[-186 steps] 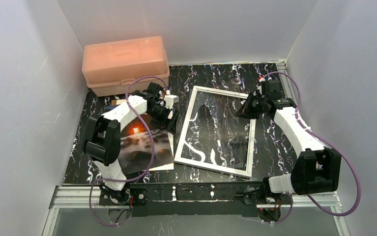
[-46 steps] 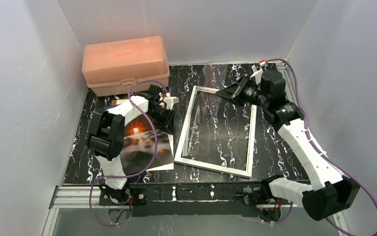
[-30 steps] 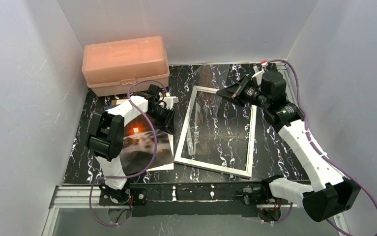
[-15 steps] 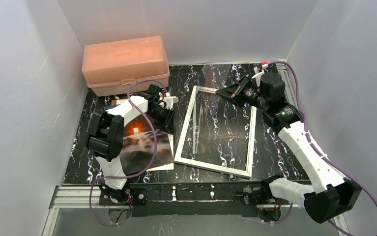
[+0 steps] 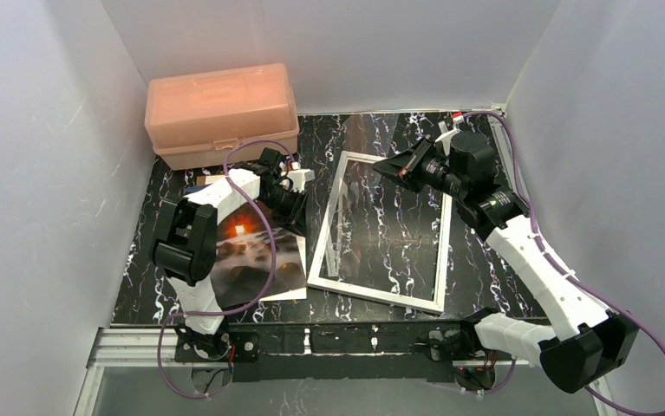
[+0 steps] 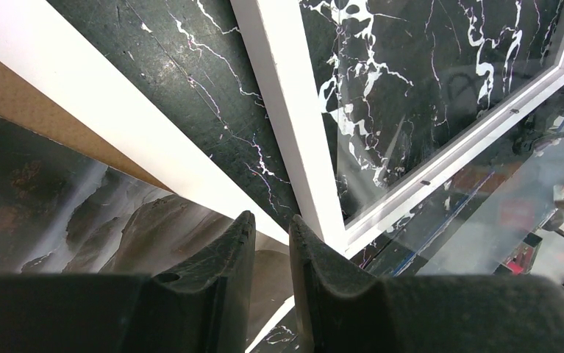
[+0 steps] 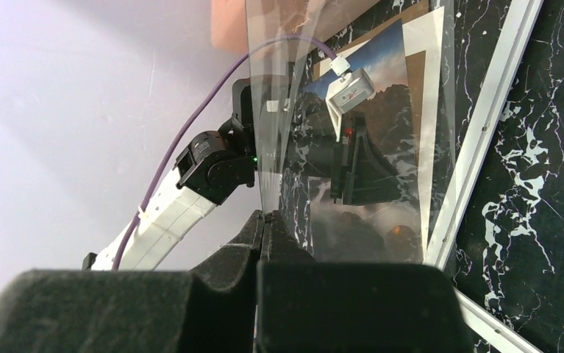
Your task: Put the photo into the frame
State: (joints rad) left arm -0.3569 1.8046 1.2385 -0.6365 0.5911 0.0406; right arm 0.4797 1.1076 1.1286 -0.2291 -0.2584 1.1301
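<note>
2 arms work over 1 black, white-veined marble surface [image 5: 472, 277], boxed in by plain white walls [image 5: 355, 52] at left, back and right. Pink plastic box [image 5: 220, 113] in the back-left corner, lid down.

Overhead view: photo [image 5: 242, 269] lies picture-up on the left half. White frame [image 5: 374, 295] lies flat at centre, slightly skewed, its near-left corner just beside the photo's near-right corner. Left end effector [image 5: 296, 217] sits low at the photo's right edge, between photo and frame. Right end effector [image 5: 381, 165] hangs above the frame's far end.

Left wrist view adds what overhead hides:
- Brown cardboard [image 6: 14, 95] shows beyond the photo's white border.
- The 2 fingers [image 6: 238, 246] stand a narrow gap apart, and that border runs into the gap.
- Pinching or only straddling: cannot tell.
- The frame's side bar passes just beside the right-hand finger.

Right wrist view alone shows the grip:
- A clear pane [image 7: 367, 147] stands nearly on edge.
- Its thin edge is clamped in the right end effector, jaws closed tight on it.
- Through the pane: the left arm [image 7: 205, 165] and the photo beyond.
- A frame bar runs along the right.
- Overhead, the pane reads only as faint glare over the frame.

Photo lies well apart from the right end effector, across part of the frame's width.
</note>
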